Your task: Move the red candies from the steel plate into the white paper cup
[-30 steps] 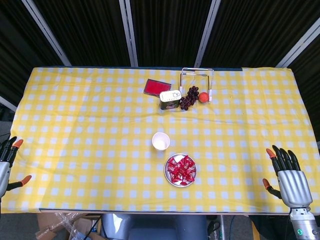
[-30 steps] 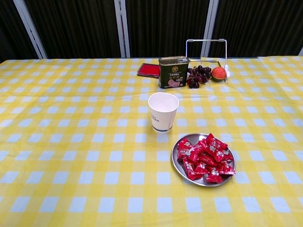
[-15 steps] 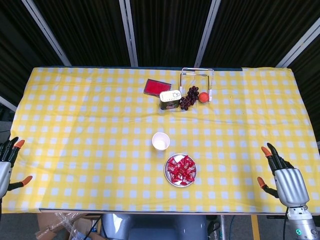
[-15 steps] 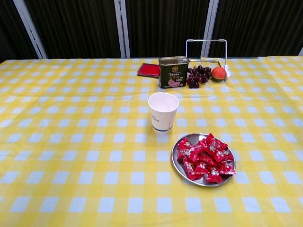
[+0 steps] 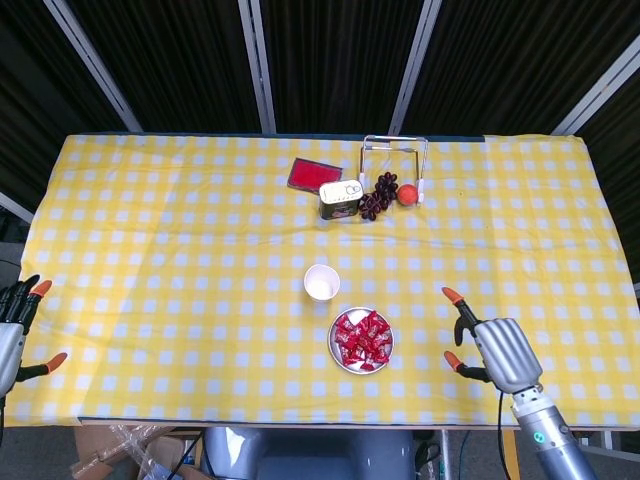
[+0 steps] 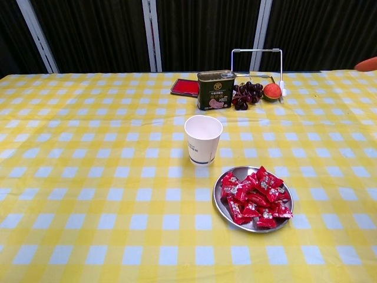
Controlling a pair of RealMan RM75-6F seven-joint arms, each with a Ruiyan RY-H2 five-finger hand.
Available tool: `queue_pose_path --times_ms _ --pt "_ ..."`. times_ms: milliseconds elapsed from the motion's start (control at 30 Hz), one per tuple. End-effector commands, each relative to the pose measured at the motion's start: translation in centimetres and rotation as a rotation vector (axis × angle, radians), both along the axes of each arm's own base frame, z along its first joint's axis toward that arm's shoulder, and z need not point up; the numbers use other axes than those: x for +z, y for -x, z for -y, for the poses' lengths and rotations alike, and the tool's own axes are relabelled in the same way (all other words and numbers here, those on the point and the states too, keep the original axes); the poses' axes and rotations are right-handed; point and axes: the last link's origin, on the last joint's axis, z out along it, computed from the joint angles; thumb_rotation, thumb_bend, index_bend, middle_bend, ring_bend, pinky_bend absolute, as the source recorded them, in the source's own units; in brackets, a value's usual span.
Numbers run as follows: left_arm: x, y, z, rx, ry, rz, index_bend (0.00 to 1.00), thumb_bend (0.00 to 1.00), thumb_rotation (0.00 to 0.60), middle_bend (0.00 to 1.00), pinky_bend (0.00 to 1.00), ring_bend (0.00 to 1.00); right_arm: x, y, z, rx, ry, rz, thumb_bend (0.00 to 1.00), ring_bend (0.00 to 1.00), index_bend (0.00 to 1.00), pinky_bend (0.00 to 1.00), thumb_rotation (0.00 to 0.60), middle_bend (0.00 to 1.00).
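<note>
Several red wrapped candies (image 5: 362, 338) (image 6: 255, 198) are heaped on a round steel plate (image 5: 339, 358) (image 6: 219, 203) near the table's front edge. Just behind it, slightly left, the white paper cup (image 5: 321, 283) (image 6: 203, 139) stands upright, and nothing shows inside it. My right hand (image 5: 489, 348) hovers to the right of the plate, fingers apart and holding nothing; the chest view catches only an orange fingertip (image 6: 366, 63) at its right edge. My left hand (image 5: 14, 332) hangs off the table's front left corner, fingers spread and empty.
At the back of the yellow checked table (image 5: 160, 250) stand a green tin (image 5: 339, 199) (image 6: 215, 89), a red flat packet (image 5: 314, 174), dark grapes (image 5: 378, 194), an orange fruit (image 5: 407, 195) and a wire stand (image 5: 394, 152).
My right hand has moved left from the table's front right corner toward the plate. The left hand, cup and candies have not moved.
</note>
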Motion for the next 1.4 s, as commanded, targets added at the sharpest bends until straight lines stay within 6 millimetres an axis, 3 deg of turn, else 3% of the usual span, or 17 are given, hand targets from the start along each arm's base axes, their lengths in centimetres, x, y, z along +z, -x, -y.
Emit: queue_pose_path --times_ms 33,467,700,1400 --pt "0.0 0.1 0.0 0.002 0.009 0.002 0.0 0.02 0.6 0.0 0.0 0.0 -2.3 -3.4 1.3 0.06 -0.063 -0.059 0.35 0.91 0.04 1.0 0.6 0.76" --pt "0.7 0.3 -0.2 0.002 0.015 0.03 0.0 0.02 0.6 0.0 0.0 0.0 -8.0 -7.5 2.2 0.036 -0.179 -0.1 0.35 0.96 0.03 1.0 0.6 0.81" --pt "0.8 0.2 -0.2 -0.007 0.006 0.052 0.0 0.02 0.6 0.0 0.0 0.0 -10.6 -7.3 2.2 -0.016 -0.231 -0.101 0.34 0.96 0.11 1.0 0.6 0.81" --pt "0.9 0.2 -0.1 -0.021 -0.004 0.082 0.0 0.02 0.6 0.0 0.0 0.0 -14.7 -6.4 3.3 -0.088 -0.327 -0.127 0.34 0.96 0.15 1.0 0.6 0.81"
